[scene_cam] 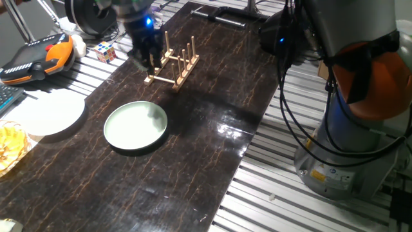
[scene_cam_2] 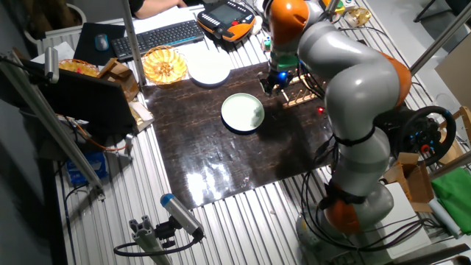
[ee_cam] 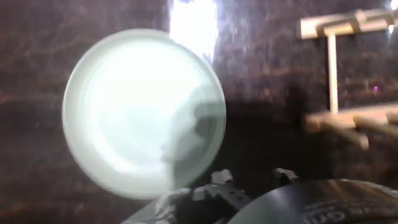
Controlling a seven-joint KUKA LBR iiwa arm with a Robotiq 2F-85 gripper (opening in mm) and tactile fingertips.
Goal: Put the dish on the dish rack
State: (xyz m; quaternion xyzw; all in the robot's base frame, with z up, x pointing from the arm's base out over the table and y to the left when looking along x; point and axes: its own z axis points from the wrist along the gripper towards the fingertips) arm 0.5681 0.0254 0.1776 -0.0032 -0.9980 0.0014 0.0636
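From left to right in one fixed view, we see a plain white plate (scene_cam: 46,113) at the edge of the dark tabletop (scene_cam: 212,142), then the mint-green dish (scene_cam: 136,126) lying flat on it, empty and untouched. Behind it and further right, the pincer (scene_cam: 145,59) hangs just beside the wooden dish rack (scene_cam: 174,63); it is partly open, though we cannot tell whether it is still moving. In the blurred hand view the dish fills the left, rack pegs the right.
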